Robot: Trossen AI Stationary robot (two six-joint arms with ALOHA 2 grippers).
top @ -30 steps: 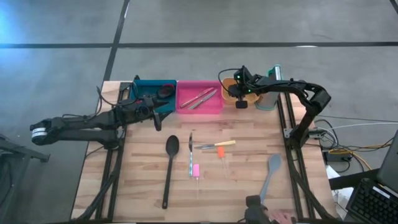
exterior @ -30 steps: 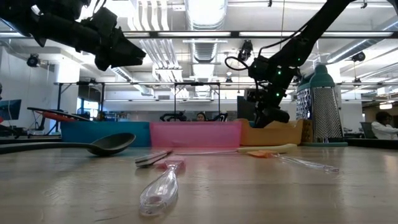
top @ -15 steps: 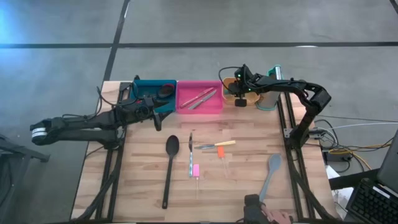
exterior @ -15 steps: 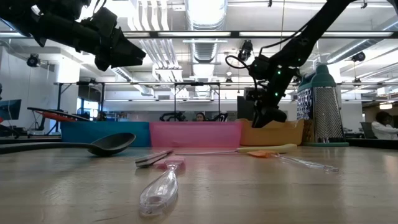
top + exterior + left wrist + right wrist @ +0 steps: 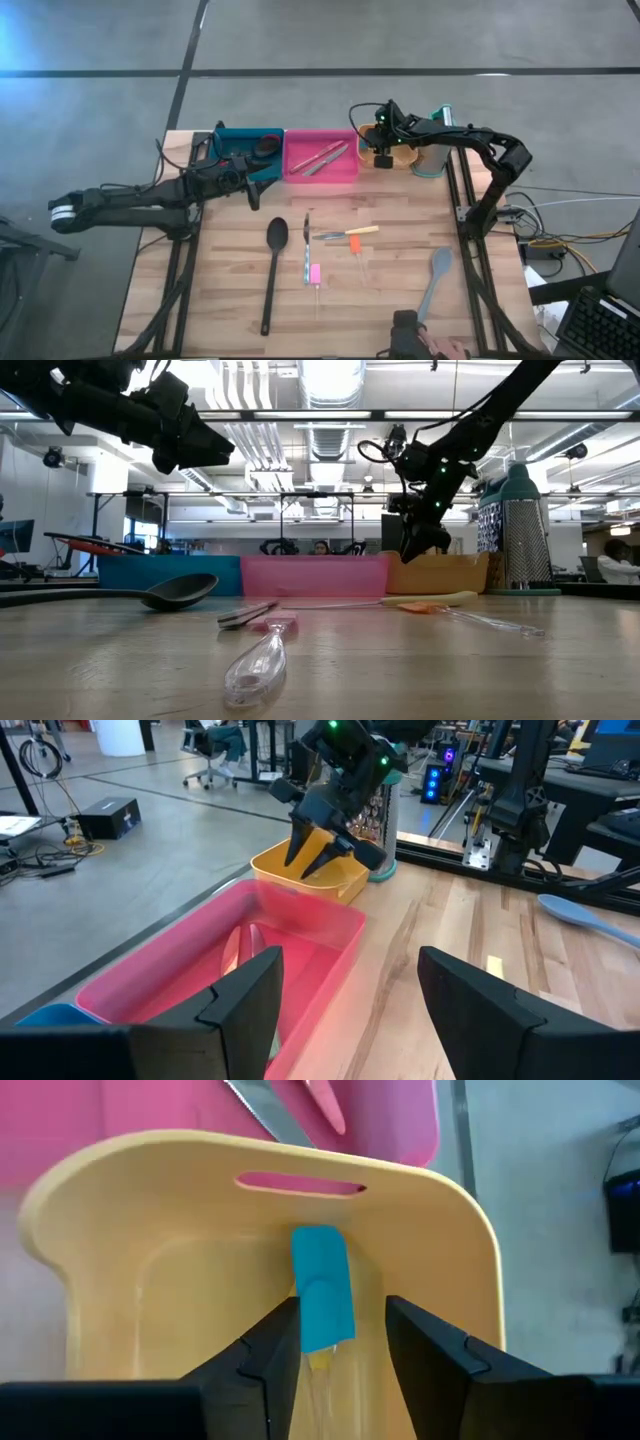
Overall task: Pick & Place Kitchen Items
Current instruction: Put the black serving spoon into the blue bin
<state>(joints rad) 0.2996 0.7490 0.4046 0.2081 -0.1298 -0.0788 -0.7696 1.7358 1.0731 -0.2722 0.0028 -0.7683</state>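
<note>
Over the orange bin (image 5: 372, 146), the right pincer (image 5: 382, 157) has parted its fingers and shifted slightly toward the pink bin (image 5: 320, 158).

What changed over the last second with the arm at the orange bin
The right hand opened over the orange bin, letting go of the blue-headed utensil, and shifted slightly toward the pink bin. The left hand and the items on the table stayed put.
</note>
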